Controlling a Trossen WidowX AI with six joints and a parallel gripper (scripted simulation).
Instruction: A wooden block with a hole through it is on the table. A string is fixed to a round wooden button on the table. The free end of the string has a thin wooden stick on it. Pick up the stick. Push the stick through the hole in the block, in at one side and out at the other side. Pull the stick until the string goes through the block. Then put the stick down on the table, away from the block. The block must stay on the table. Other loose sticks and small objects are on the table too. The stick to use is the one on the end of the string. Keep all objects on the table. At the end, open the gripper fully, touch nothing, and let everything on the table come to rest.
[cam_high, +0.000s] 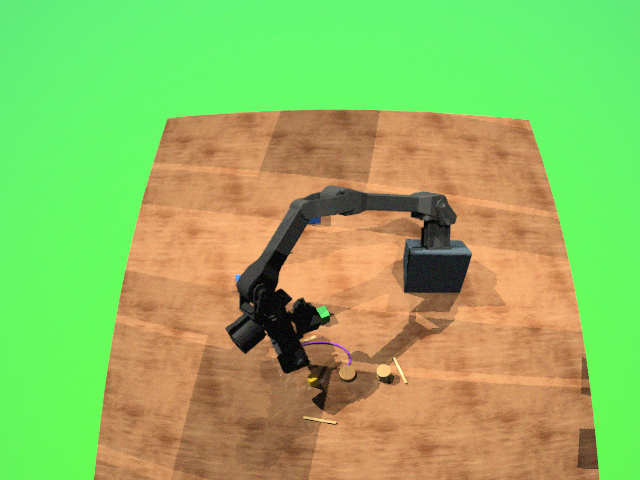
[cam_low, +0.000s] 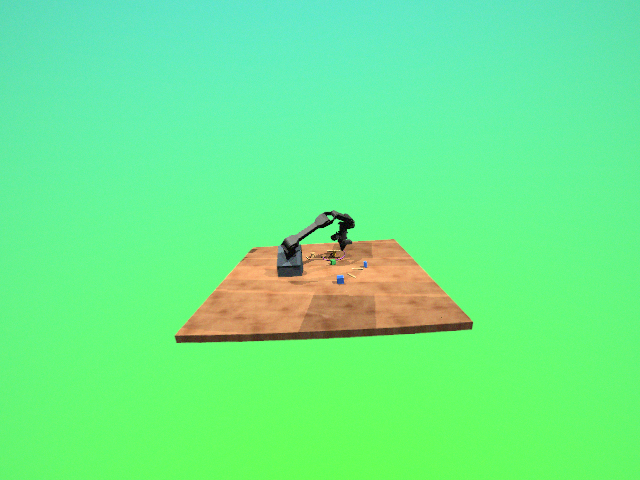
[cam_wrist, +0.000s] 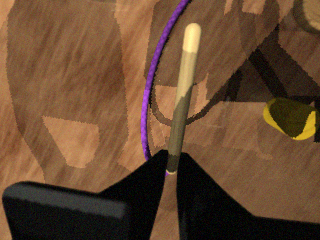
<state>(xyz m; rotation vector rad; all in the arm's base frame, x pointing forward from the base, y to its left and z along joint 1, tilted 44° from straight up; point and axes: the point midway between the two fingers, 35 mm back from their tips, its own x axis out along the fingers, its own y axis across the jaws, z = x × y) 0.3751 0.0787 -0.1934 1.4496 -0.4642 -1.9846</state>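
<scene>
From where I operate, my arm (cam_high: 279, 248) (cam_low: 310, 228) rises from its base (cam_high: 436, 268) (cam_low: 289, 269), reaches out in a raised bend and folds down at the wrist (cam_high: 258, 297) (cam_low: 346, 221). My pincer (cam_high: 299, 365) (cam_low: 343, 249) (cam_wrist: 173, 158) hangs pointing down over the worktop (cam_high: 439, 413) (cam_low: 336, 315); its two dark fingers are nearly together at the tips, clamped on the thin stick (cam_wrist: 185, 90).
</scene>
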